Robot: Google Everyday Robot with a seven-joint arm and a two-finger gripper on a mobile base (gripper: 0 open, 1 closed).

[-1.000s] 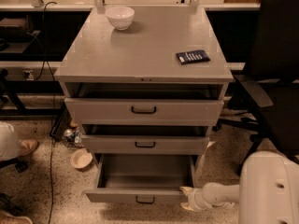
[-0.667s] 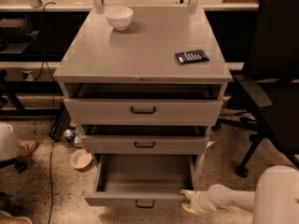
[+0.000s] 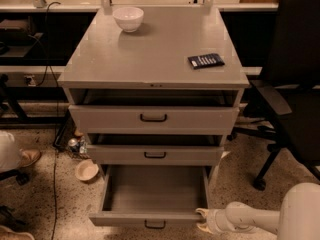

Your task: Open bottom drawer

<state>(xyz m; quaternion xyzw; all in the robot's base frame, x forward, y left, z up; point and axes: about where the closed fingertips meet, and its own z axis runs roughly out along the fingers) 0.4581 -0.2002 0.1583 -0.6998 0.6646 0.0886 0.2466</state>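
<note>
Since the bottom drawer (image 3: 150,196) at the foot of the cabinet (image 3: 150,54) already stands well out, you look to be finishing the pull. Your gripper (image 3: 202,220) sits at the right end of its front; wide or narrow, you cannot tell. Next, back away without nudging it. Mind the office chair (image 3: 295,84) on the right; a bowl (image 3: 86,170) lies on the floor to the left.

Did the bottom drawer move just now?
Yes: the bottom drawer slid farther out from under the middle drawer; the gripper is at its front corner.
</note>
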